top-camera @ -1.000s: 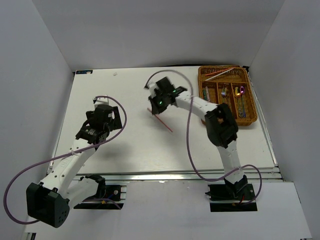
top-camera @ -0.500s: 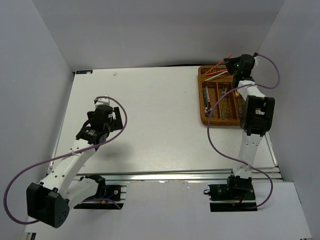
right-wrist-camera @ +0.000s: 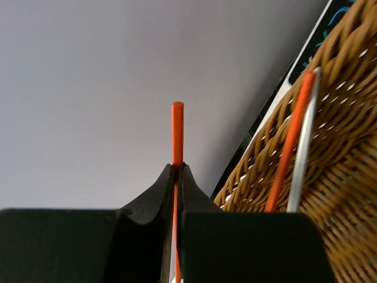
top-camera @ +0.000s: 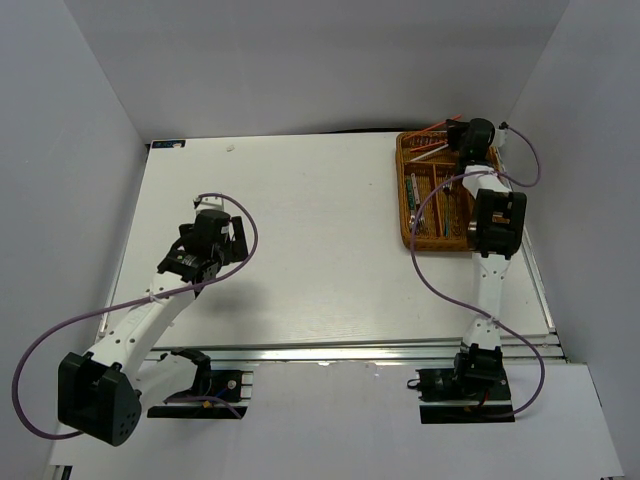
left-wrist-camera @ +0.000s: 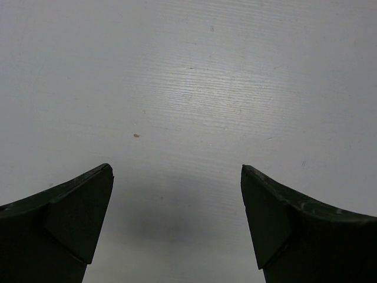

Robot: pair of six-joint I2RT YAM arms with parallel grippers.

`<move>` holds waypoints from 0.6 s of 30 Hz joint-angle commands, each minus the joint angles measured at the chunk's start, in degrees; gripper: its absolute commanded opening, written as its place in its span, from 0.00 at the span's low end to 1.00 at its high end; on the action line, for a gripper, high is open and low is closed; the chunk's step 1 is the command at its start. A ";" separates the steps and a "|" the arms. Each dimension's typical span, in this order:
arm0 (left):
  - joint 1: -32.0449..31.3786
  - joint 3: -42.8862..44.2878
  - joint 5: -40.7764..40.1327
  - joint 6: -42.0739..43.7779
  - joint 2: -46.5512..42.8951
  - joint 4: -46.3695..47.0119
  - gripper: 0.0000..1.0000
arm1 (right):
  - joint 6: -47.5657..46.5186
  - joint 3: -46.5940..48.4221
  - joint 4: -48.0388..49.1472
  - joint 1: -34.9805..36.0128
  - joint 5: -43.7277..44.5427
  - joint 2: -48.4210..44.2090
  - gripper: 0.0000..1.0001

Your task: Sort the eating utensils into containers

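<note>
My right gripper (top-camera: 456, 134) is shut on a thin red chopstick (top-camera: 436, 128) and holds it over the far end of the brown wicker tray (top-camera: 404, 190). In the right wrist view the fingers (right-wrist-camera: 178, 168) pinch this chopstick (right-wrist-camera: 177, 127), whose tip sticks out above them. A second red chopstick (right-wrist-camera: 291, 135) and a silver chopstick (right-wrist-camera: 305, 135) lie side by side in the woven tray (right-wrist-camera: 344, 200). Several utensils (top-camera: 441, 196) lie in the long slots. My left gripper (top-camera: 228, 240) is open and empty over bare table (left-wrist-camera: 177, 171).
The tray sits at the table's far right corner, close to the right wall. A black strip (right-wrist-camera: 306, 56) runs along the table's back edge behind the tray. A small white speck (top-camera: 231, 147) lies near the far edge.
My right arm swung from the middle of the table to the tray's far end, carrying the red chopstick. My left arm stayed almost still.
</note>
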 commanded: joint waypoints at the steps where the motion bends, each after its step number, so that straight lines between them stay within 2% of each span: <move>1: -0.07 -0.28 0.44 0.48 -0.22 0.67 0.98 | 1.13 1.71 -1.07 -1.07 2.91 -1.31 0.00; 6: -0.07 -0.28 0.62 0.48 -0.22 0.75 0.98 | 1.22 -6.03 -1.94 -1.68 5.37 -5.79 0.00; 12: 0.01 -0.37 0.79 0.57 -0.30 0.67 0.98 | 2.27 -2.70 -9.14 -2.04 6.34 -3.87 0.00; 15: -0.07 -0.37 0.62 0.57 -0.57 0.58 0.98 | 1.83 2.21 -12.22 -2.13 5.81 -1.59 0.00; 16: -0.07 -0.37 0.62 0.57 -0.57 0.66 0.98 | 1.83 3.71 -16.85 -2.13 6.34 -1.23 0.00; 18: -0.07 -0.37 0.35 0.57 -0.66 0.67 0.98 | 2.27 4.86 -19.17 -2.21 6.51 -1.48 0.00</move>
